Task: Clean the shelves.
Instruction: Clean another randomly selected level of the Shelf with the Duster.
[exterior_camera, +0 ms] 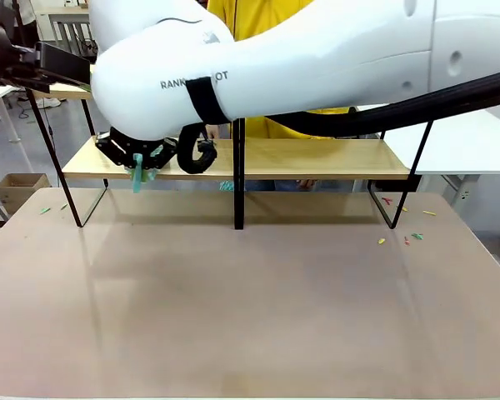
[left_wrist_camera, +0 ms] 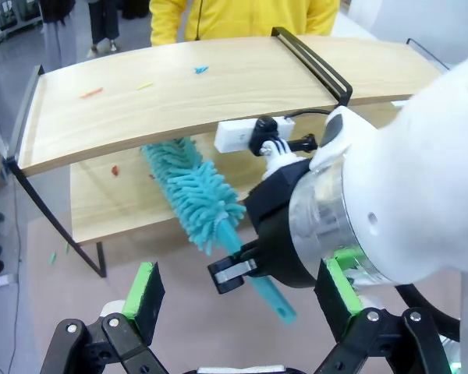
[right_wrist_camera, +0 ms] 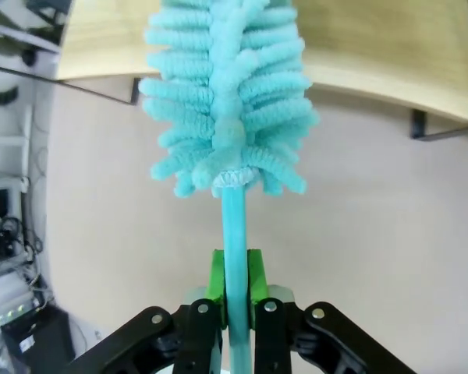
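Note:
The shelves (exterior_camera: pixel 317 158) stand across the far half of the tabletop, two light-wood boards (left_wrist_camera: pixel 218 93) on a black frame. My right gripper (exterior_camera: pixel 146 154) reaches across to the left end of the lower board and is shut on the handle of a teal fluffy duster (left_wrist_camera: pixel 191 187). The duster's head (right_wrist_camera: pixel 226 101) points in between the two boards, over the lower board's front edge. In its wrist view the right gripper (right_wrist_camera: pixel 235 280) clamps the thin teal handle. My left gripper (left_wrist_camera: pixel 240 300) hovers open above and in front of the shelves, holding nothing.
Small coloured scraps (left_wrist_camera: pixel 92 93) lie on the upper board, a red one (left_wrist_camera: pixel 115 169) on the lower board, and more scraps (exterior_camera: pixel 404 237) on the beige tabletop. A person in yellow (exterior_camera: pixel 258 17) stands behind the shelves. My right arm (left_wrist_camera: pixel 390 210) crosses close to the left gripper.

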You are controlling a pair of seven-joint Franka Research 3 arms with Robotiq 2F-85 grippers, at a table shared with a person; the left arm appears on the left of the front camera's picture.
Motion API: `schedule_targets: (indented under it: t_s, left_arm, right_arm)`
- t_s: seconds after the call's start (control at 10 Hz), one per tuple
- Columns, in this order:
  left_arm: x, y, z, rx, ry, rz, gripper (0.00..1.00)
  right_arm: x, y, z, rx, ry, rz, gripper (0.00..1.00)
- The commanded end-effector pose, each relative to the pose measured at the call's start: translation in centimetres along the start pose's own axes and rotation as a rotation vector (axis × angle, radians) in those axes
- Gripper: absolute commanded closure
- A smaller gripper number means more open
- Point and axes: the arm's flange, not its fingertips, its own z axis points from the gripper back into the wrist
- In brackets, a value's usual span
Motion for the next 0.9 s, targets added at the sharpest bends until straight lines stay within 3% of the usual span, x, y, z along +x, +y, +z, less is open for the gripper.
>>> schedule_targets:
  t_s: [0.0, 0.3, 0.5, 0.7, 0.8]
  left_arm:
    - [0.0, -0.2, -0.1, -0.007, 0.001, -0.005, 0.00]
    - [0.0, -0.2, -0.1, -0.007, 0.001, -0.005, 0.00]
    - [0.0, -0.2, -0.1, -0.007, 0.001, -0.005, 0.00]
    - [0.0, -0.2, -0.1, -0.007, 0.001, -0.005, 0.00]
    - [0.0, -0.2, -0.1, -0.007, 0.001, -0.005, 0.00]
  right_arm:
    - [1.1, 2.4, -0.1, 0.069, 0.060, 0.053, 0.88]
    - [1.6, 4.6, -0.5, 0.158, 0.087, 0.045, 0.88]
    - [1.7, 5.3, -0.7, 0.397, 0.209, 0.112, 0.88]
    - [2.2, 3.3, -0.4, 0.615, 0.263, 0.096, 0.88]
    - [2.3, 2.4, -0.2, 0.567, 0.204, 0.063, 0.88]
